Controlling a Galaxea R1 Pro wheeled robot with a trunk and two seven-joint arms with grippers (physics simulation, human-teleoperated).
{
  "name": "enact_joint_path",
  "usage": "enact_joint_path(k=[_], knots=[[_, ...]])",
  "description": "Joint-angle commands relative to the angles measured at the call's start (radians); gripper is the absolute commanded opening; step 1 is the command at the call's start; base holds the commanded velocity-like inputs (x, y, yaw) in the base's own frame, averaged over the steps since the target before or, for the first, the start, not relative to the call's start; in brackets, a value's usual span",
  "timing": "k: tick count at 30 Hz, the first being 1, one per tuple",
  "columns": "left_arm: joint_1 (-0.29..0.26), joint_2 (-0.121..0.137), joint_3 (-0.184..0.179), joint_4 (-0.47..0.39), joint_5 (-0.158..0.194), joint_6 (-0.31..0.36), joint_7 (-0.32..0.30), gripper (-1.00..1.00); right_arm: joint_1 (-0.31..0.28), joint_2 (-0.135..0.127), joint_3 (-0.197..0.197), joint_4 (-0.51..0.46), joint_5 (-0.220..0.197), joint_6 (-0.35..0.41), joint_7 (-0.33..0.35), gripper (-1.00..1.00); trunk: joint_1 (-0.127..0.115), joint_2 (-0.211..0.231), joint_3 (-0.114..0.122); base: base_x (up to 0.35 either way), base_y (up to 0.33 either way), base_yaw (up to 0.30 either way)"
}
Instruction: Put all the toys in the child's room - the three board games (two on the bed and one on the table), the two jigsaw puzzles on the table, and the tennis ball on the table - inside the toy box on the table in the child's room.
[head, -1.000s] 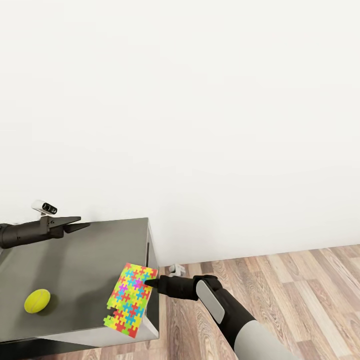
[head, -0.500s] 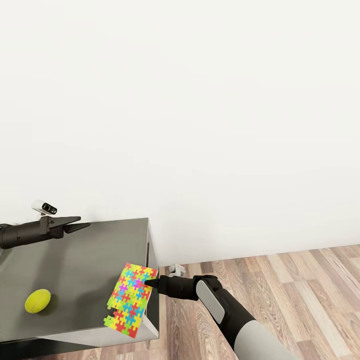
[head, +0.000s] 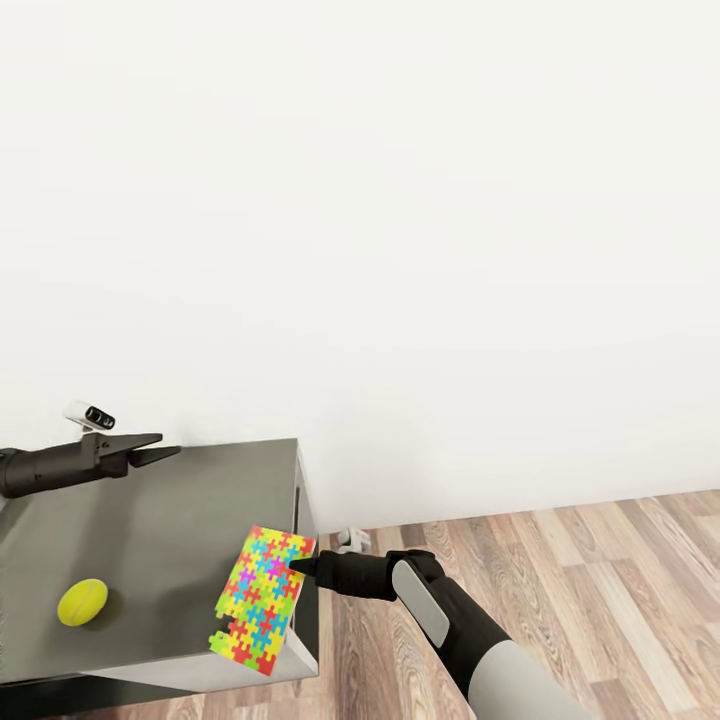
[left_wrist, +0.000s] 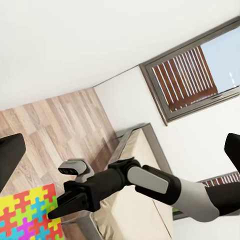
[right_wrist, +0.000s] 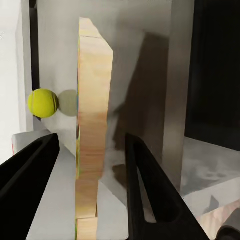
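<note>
The tennis ball (head: 82, 603) has rolled slightly on the dark grey table (head: 150, 520), while the right gripper (head: 297, 567), fingers spread, straddles the jigsaw puzzle's (head: 258, 598) edge and the left gripper (head: 160, 447) hovers released.

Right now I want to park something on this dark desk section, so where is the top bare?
Most of the table top is bare: the wide stretch between the left gripper at the back, the tennis ball at the front left and the jigsaw puzzle. It is crowded at the right edge, where the right gripper meets the tilted puzzle.
</note>
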Motion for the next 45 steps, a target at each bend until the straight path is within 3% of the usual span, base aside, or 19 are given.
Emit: enact_joint_path(k=[1,11,24,29,34,40,45], knots=[[0.000,0.000,-0.001,0.004,-0.001,0.011,-0.004,1.00,-0.001,0.000,0.000,-0.005,-0.002,0.004,0.000,-1.00,-0.004,0.006,0.002,0.000,0.000,0.000],[0.006,0.002,-0.002,0.052,-0.008,0.010,-0.004,1.00,0.001,0.000,-0.001,-0.074,-0.003,0.004,-0.001,-1.00,-0.038,0.069,0.030,0.000,0.000,0.000],[0.143,0.018,-0.003,0.046,-0.004,0.011,-0.004,1.00,0.001,0.000,-0.007,-0.077,-0.010,0.003,0.001,-1.00,-0.084,0.153,0.068,0.000,0.000,0.000],[0.151,0.058,-0.003,0.048,0.002,0.012,-0.004,1.00,0.001,0.000,-0.009,-0.077,-0.010,0.002,-0.002,-1.00,-0.103,0.188,0.084,0.000,0.000,0.000],[0.151,0.058,-0.006,0.044,0.002,0.011,-0.004,1.00,0.001,0.000,-0.008,-0.077,-0.010,-0.001,-0.004,-1.00,-0.123,0.223,0.099,0.000,0.000,0.000],[0.156,0.061,-0.007,0.046,0.003,0.011,-0.004,1.00,0.008,0.000,-0.005,-0.075,-0.013,-0.085,-0.004,-1.00,-0.146,0.265,0.118,0.000,0.000,0.000],[0.160,0.063,-0.005,0.046,0.003,0.011,-0.004,1.00,0.013,0.000,-0.002,-0.076,-0.013,-0.101,-0.002,-1.00,-0.165,0.300,0.134,0.000,0.000,0.000]])
